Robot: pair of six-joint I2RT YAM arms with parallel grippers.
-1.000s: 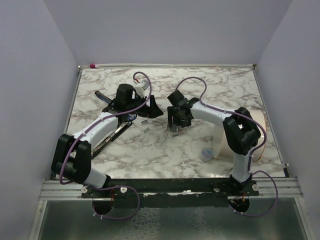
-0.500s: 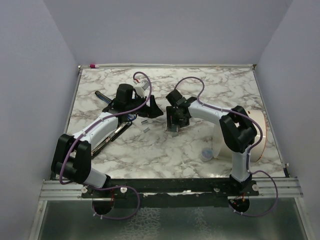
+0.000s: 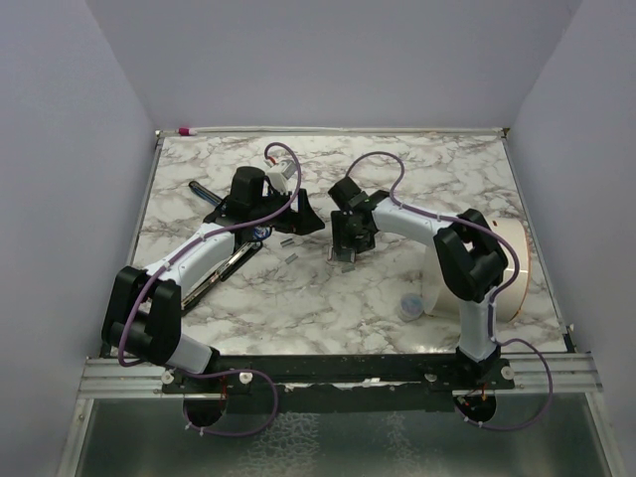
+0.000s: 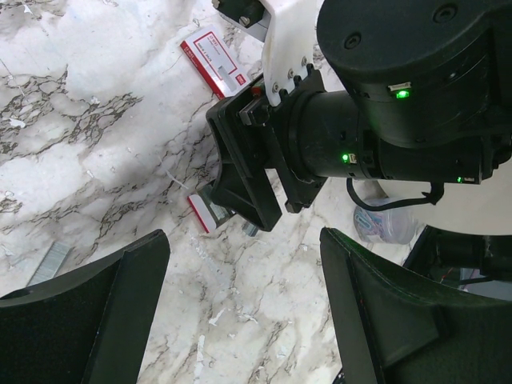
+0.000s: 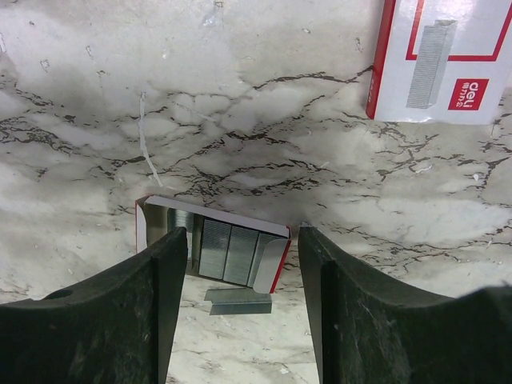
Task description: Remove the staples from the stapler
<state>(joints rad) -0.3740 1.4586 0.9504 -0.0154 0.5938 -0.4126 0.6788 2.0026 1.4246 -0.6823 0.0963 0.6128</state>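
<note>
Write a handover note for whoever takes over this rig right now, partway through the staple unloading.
Left gripper: open, empty, hovering close to the right wrist.
Right gripper: open, holding nothing, over the open staple box.
Stapler: lying on the table under the left arm, ungripped.
Staples: loose strips between the arms, and one just in front of the open box.
Done: some strips appear to be out.
Left: the views don't show whether the stapler is empty. Check it and pull any remaining strips.
</note>
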